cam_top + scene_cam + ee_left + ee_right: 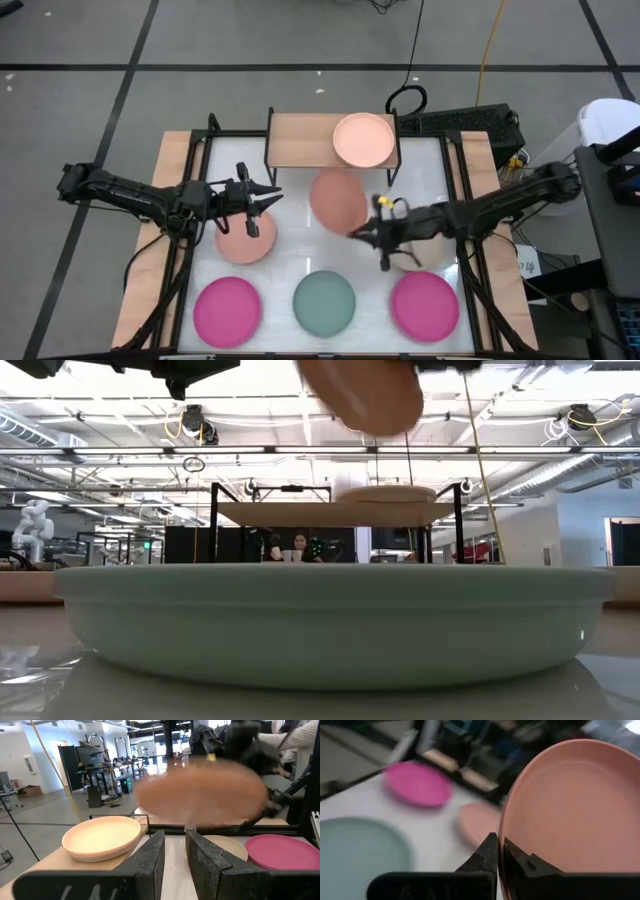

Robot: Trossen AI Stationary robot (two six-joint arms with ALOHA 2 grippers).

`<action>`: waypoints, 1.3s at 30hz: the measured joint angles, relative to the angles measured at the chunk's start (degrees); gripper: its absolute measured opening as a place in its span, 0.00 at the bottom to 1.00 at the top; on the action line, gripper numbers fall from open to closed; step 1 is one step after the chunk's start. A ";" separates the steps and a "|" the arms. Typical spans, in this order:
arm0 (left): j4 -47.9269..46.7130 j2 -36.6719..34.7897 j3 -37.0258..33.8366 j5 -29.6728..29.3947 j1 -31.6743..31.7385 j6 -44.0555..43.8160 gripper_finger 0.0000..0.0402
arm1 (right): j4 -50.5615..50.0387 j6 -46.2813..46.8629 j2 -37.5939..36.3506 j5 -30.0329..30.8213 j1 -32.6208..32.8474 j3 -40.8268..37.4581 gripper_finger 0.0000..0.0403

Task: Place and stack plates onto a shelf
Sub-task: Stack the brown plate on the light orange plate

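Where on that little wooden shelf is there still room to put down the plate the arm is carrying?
The left half of the shelf is bare; the right half holds a peach plate. The right gripper, shut on the brown plate, is in front of the shelf. Below, the table's front row is crowded: magenta, teal and magenta plates side by side.

One plate on shelf; five plates on table.
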 joint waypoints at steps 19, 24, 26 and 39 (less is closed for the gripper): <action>-0.76 0.00 0.00 -0.21 0.22 -1.48 0.21 | -6.73 -1.02 -7.25 5.61 -20.84 3.63 0.00; -0.27 0.00 0.00 -0.32 0.30 1.89 0.21 | -15.74 -0.88 -2.92 5.13 -23.50 11.05 0.00; -0.15 0.00 0.00 -0.61 0.47 3.13 0.21 | -20.63 -1.29 -1.03 3.41 -24.53 14.81 0.00; -0.15 0.00 0.00 -1.64 0.52 3.05 0.21 | -32.00 -2.57 8.65 2.38 -29.87 20.15 0.00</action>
